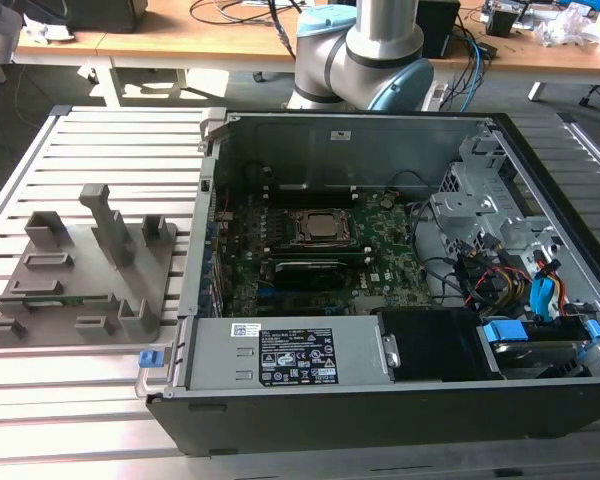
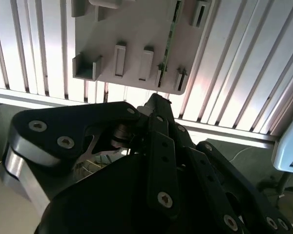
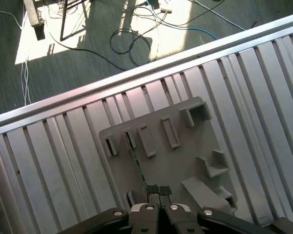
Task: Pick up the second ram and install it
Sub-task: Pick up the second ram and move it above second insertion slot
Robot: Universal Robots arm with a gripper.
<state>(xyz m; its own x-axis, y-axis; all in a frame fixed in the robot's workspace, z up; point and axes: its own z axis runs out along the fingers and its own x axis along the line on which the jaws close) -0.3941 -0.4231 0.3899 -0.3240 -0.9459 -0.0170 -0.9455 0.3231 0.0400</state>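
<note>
Second ram (image 3: 137, 163): long, narrow green circuit-board stick, on edge in a slot of the grey plastic holder tray (image 3: 185, 156); not lifted.
Gripper (image 3: 158, 189): black, poised above the tray at one end of the stick; well clear of it.
Fingers (image 3: 152, 189): pressed together pad to pad, nothing between them.
Tray position: on the slatted aluminium counter (image 1: 100, 400), at the exterior view's left, just beside the open black computer case (image 1: 380, 420) and apart from its wall.
Open room: bare slats on the tray's near, far and left sides; upright grey blocks and posts close on both sides of the stick.
Edges: counter's far rail (image 3: 136, 73) close beyond the tray in the first wrist view, then floor strewn with cables.
Case interior: large green motherboard (image 1: 320, 250) lying flat, walled all round and open on top; drive cage and coloured cable bundle crowding the exterior view's right.
Cut off: grey and pale-blue arm base (image 1: 360, 50) beyond the case, cropped by the picture's upper edge.
Hidden: in the second wrist view, the stick's (image 2: 170, 39) end nearest the gripper (image 2: 155, 100), behind the black linkage.
Hard to make out: memory slots on the motherboard.
</note>
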